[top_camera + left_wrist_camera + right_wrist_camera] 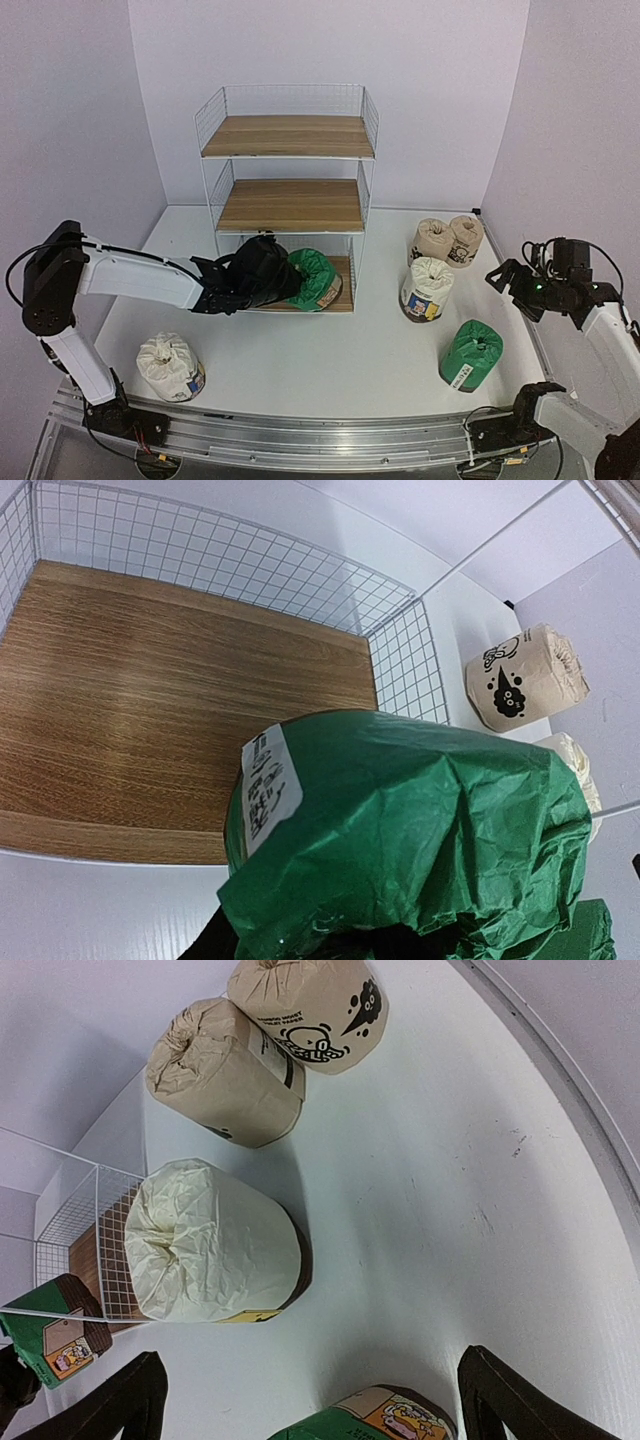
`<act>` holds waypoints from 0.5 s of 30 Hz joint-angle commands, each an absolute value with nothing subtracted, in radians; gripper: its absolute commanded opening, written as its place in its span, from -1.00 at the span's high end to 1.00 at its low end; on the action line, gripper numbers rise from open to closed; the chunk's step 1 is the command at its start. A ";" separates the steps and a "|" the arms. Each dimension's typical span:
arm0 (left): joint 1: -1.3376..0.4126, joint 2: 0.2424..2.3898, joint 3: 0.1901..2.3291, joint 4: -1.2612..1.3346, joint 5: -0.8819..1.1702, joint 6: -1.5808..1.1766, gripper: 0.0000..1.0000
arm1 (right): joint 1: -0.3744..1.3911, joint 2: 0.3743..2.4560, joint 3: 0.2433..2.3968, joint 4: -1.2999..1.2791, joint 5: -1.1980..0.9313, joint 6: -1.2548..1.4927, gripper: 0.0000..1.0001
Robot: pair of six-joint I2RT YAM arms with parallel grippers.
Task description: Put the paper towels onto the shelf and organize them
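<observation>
At the front right of the bottom tier of the shelf (pixel 290 205), we find the left gripper (pixel 282 277) clamped on a green roll (pixel 318 278), which fills the lower middle of its wrist view with crinkled wrapper and a white label turned to the gripper's left. Beyond that gripper the wood-grain board runs back to the wire mesh; whether the roll rests on the board or hangs just over it we cannot tell. Well behind the same gripper, near its arm's base, one white roll (pixel 170 367) stands on the counter (pixel 330 350). Over on the other side, the right gripper (pixel 312 1360) hangs above the counter with its jaws spread wide, holding and touching nothing. Nearest to it, showing between the jaws at the bottom edge of its wrist view, is the second green roll (pixel 372 1420); just ahead and to its left stands the second white roll (pixel 215 1245), close to the shelf's wire side; farther ahead are two tan ones, the nearer tan roll (pixel 225 1075) and the farther tan roll (pixel 310 1005), side by side, the farther showing a black cartoon print. We count six rolls in all: two green, two white, two tan. Five of the six rolls are on the counter. We count three tiers on the shelf and two grippers, one full and one free.
</observation>
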State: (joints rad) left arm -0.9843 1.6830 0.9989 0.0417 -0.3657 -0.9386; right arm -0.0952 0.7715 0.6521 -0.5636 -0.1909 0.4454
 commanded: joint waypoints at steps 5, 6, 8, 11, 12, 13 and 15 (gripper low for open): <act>-1.019 1.695 0.977 0.195 -0.473 -0.945 0.51 | -0.094 0.752 0.640 -0.559 -0.190 0.432 -0.97; -1.022 1.697 0.977 0.200 -0.482 -0.943 0.51 | -0.094 0.752 0.639 -0.558 -0.190 0.432 -0.97; -1.025 1.701 0.978 0.212 -0.499 -0.936 0.51 | -0.095 0.752 0.639 -0.559 -0.186 0.432 -0.97; -1.026 1.714 0.992 0.214 -0.510 -0.928 0.51 | -0.094 0.751 0.640 -0.559 -0.182 0.432 -0.97; -1.028 1.719 0.997 0.213 -0.518 -0.928 0.51 | -0.094 0.750 0.639 -0.560 -0.181 0.432 -0.96; -1.029 1.723 0.998 0.218 -0.524 -0.925 0.50 | -0.094 0.749 0.639 -0.559 -0.181 0.432 -0.97; -1.030 1.729 1.007 0.221 -0.528 -0.917 0.49 | -0.094 0.746 0.640 -0.560 -0.179 0.432 -0.97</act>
State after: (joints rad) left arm -1.0240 1.7198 0.9668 0.1317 -0.4700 -0.9377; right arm -0.0952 0.7597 0.6407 -0.5638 -0.1852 0.4454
